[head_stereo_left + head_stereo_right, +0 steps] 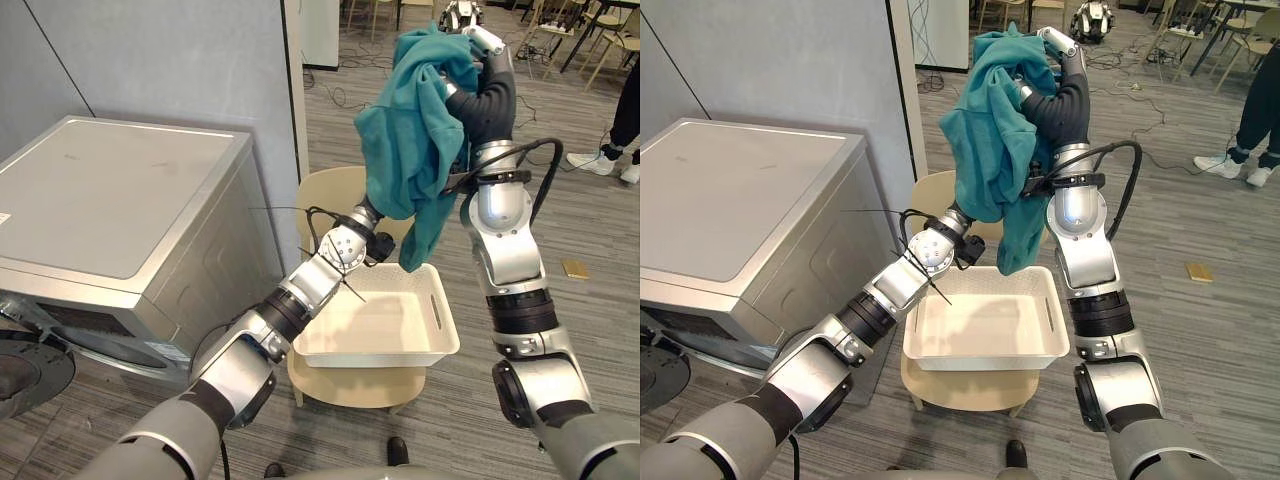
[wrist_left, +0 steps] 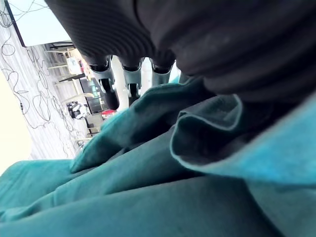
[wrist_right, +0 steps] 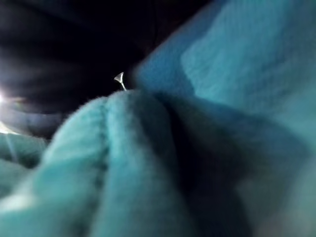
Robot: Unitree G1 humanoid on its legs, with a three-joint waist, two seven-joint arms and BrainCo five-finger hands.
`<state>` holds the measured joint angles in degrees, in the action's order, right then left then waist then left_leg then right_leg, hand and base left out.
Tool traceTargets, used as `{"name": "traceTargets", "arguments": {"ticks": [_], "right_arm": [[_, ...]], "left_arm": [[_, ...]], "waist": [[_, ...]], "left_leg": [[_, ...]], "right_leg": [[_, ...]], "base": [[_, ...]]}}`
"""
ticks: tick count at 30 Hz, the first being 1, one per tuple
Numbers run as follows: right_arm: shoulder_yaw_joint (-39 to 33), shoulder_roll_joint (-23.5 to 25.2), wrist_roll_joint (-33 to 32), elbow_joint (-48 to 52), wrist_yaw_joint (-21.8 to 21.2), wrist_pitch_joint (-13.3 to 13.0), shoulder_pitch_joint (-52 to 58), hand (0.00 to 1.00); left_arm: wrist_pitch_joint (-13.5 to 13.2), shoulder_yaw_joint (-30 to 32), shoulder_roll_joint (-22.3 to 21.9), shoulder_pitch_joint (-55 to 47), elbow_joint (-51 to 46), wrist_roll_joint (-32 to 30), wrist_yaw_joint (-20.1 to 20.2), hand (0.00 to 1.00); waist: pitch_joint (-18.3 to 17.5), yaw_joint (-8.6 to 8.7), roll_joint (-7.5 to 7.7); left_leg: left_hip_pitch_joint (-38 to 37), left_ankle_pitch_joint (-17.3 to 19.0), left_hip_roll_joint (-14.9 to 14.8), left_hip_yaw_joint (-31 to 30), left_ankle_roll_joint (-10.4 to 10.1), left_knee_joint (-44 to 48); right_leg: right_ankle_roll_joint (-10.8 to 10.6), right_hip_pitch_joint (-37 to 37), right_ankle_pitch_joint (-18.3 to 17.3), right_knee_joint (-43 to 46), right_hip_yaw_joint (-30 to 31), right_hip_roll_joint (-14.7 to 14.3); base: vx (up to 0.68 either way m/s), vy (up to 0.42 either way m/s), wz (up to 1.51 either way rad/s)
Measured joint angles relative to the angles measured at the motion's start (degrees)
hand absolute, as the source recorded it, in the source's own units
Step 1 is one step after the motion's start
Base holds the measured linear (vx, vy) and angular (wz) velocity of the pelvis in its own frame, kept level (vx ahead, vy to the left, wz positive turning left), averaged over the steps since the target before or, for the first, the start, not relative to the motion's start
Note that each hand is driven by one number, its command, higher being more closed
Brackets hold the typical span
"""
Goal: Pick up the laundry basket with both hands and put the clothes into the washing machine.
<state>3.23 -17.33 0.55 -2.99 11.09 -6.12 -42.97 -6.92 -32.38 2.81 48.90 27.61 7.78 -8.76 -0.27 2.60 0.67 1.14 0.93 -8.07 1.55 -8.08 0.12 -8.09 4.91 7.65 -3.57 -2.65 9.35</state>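
Item: teal garment (image 1: 410, 140), one, hanging clear above the white laundry basket (image 1: 372, 352), which sits empty on a chair just beside the washing machine (image 1: 110, 190). Holder: my right hand (image 1: 1060, 45), raised high with the cloth draped over it; its grip is partly buried in fabric, with the fingers mostly closed. Support: my left hand (image 2: 173, 34), in among the hanging folds, fingers (image 2: 131, 81) straight and relaxed, reaching along the cloth and clasping nothing. Handling note: gather the trailing hem in the left before swinging toward the machine (a loose tail would likely snag on the way in), and carry the bundle high enough to pass the basket wall.
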Motion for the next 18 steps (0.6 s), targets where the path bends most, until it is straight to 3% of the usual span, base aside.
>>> {"name": "traceTargets", "arguments": {"ticks": [14, 15, 18], "right_arm": [[3.4, 2.7, 0.0, 2.4, -1.3, -0.1, 3.1, 1.00], [3.3, 2.8, 0.0, 2.8, -1.4, -0.1, 3.9, 0.00], [3.0, 2.8, 0.0, 5.6, -2.4, -0.2, 7.1, 0.00]], "left_arm": [[0.5, -0.2, -1.6, 0.2, 0.1, -1.7, -0.2, 1.00], [0.5, 0.6, -1.8, 0.2, 0.7, -1.7, -0.1, 1.00], [0.6, 2.7, -2.1, -0.1, 2.6, -1.7, 0.0, 1.00]], "waist": [[0.0, 0.22, 0.66], [-0.1, 0.13, 0.89], [-0.1, -0.02, 1.15]], "left_leg": [[-0.2, 0.0, -0.1, 0.0, 0.0, -0.1], [-0.2, 0.0, -0.1, 0.0, 0.0, -0.1], [-0.3, 0.0, -0.1, 0.1, 0.0, -0.1]], "right_leg": [[0.1, -0.5, 0.3, -0.7, 0.1, -0.1], [0.1, -0.5, 0.3, -0.7, 0.2, -0.1], [0.1, -0.5, 0.3, -0.7, 0.4, -0.1]], "base": [[0.00, 0.000, 0.00], [0.00, 0.000, 0.00], [0.00, 0.000, 0.00]]}}
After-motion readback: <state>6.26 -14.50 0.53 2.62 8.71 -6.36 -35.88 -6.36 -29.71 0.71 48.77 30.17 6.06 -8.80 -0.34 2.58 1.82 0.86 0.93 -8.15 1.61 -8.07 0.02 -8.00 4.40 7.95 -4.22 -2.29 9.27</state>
